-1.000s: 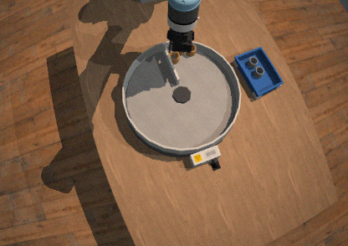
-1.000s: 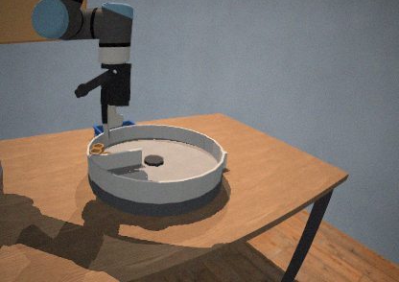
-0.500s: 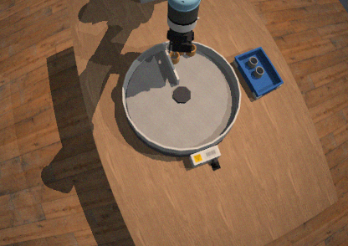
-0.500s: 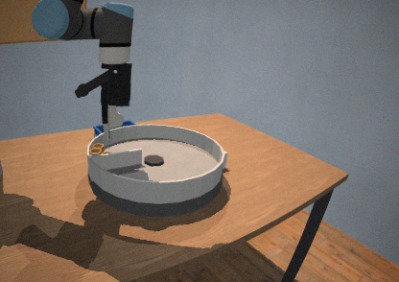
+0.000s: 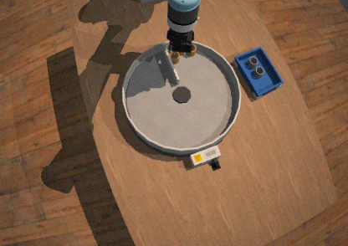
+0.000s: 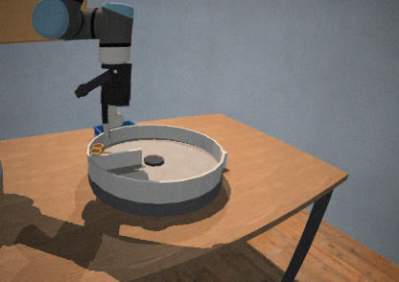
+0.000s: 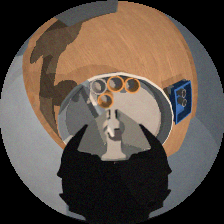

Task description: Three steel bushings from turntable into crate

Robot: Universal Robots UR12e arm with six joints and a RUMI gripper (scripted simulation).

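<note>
The grey turntable (image 5: 181, 98) has a raised rim and a dark hub (image 5: 181, 94). At its far edge lie brass-coloured bushings (image 5: 175, 58) (image 5: 191, 48). The wrist view shows three brass bushings (image 7: 105, 100) (image 7: 116, 84) (image 7: 133, 85) and one grey steel bushing (image 7: 97, 86) clustered by the rim. The blue crate (image 5: 253, 70) holds two steel bushings (image 5: 253, 62) (image 5: 259, 72). My gripper (image 6: 108, 132) hangs above that cluster, clear of the turntable floor. Its fingers are shut with nothing between them.
A grey fixed vane (image 5: 167, 66) runs from the rim towards the hub, just left of the bushings. A small labelled box (image 5: 205, 156) sits at the turntable's near edge. The crate stands on the table, right of the turntable.
</note>
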